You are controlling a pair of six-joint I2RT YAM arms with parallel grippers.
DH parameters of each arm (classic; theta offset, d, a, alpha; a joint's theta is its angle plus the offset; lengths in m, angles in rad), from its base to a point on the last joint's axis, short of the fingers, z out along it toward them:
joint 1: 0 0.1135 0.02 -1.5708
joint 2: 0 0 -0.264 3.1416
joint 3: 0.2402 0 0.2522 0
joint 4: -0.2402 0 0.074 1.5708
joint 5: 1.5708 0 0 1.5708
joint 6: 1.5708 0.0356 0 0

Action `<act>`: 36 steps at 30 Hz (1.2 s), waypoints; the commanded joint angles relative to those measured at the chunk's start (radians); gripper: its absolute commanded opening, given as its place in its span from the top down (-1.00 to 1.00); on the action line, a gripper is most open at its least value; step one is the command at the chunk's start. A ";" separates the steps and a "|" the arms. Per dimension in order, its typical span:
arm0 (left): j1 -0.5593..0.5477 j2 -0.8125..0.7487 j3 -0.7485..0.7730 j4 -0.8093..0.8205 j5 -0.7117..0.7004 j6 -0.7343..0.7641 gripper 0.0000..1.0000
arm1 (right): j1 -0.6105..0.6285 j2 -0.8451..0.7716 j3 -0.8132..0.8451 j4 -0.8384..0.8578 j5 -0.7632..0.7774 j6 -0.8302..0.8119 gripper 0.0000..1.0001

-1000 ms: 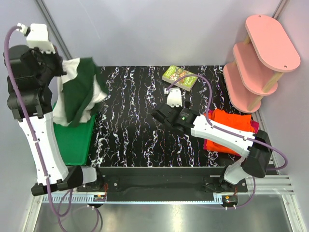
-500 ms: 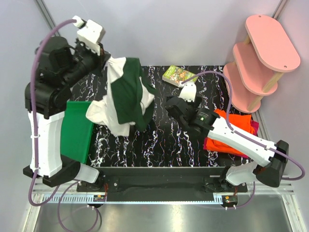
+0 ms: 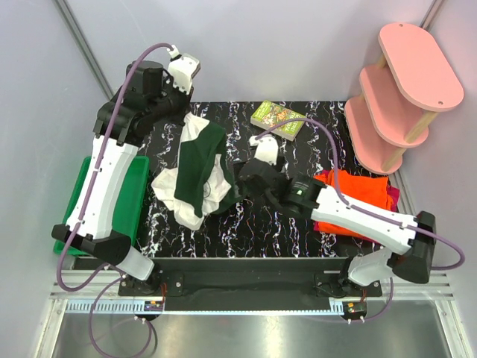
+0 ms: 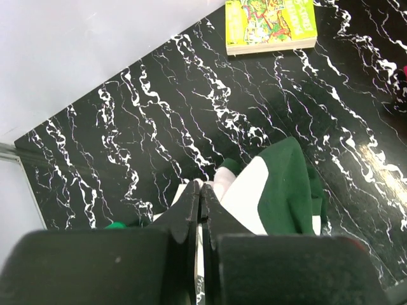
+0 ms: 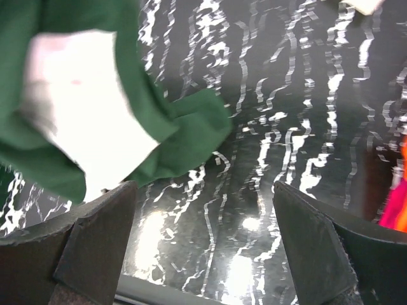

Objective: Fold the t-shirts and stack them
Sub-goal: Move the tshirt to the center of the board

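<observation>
**Item 1: cream-and-green t-shirt** (image 3: 195, 170). Soft cloth with a cream-white body and dark green sleeve panels. It is crumpled into a long, loose bundle, and the green folds wrap over the white. It sits over the left-middle of the black, white-veined desk (image 3: 298, 231), just right of the green tray (image 3: 133, 205). Its top end is gathered at the left pincer (image 3: 186, 123), and its lower folds spread out toward the near edge. Whether they rest on the desk cannot be told.

**Item 2: orange t-shirt** (image 3: 359, 186). Plain and folded flat, lying at the right of the desk on top of item 3.

**Item 3: magenta-red t-shirt** (image 3: 392, 195). Plain, with only its edges showing beneath the orange one.

**Left pincer.** Clenched on the cream cloth of item 1, with the fingers pressed together.

**Right pincer** (image 5: 203, 216). Released, with its jaws spread wide and nothing between them. It hangs well above the desk, just beside the right edge of item 1.

**Also present.** A small green illustrated book (image 3: 277, 119) at the far edge of the desk, and a pink tiered shelf (image 3: 402, 89) at the right.
</observation>
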 commanded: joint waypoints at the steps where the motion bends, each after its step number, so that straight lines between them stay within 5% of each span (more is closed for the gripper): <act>1: -0.009 0.007 0.008 0.105 -0.028 -0.014 1.00 | 0.026 0.064 0.074 0.044 -0.011 -0.022 -0.91; 12: -0.009 -0.021 0.037 0.113 -0.019 -0.038 1.00 | 0.018 0.182 0.033 0.179 -0.047 -0.036 -0.91; 24: -0.010 -0.105 -0.028 0.108 -0.008 -0.034 1.00 | -0.092 0.356 0.037 0.397 -0.260 -0.008 -0.81; 36: -0.010 0.037 -0.020 0.137 -0.111 -0.031 1.00 | 0.087 0.254 0.089 0.392 -0.235 -0.121 -0.72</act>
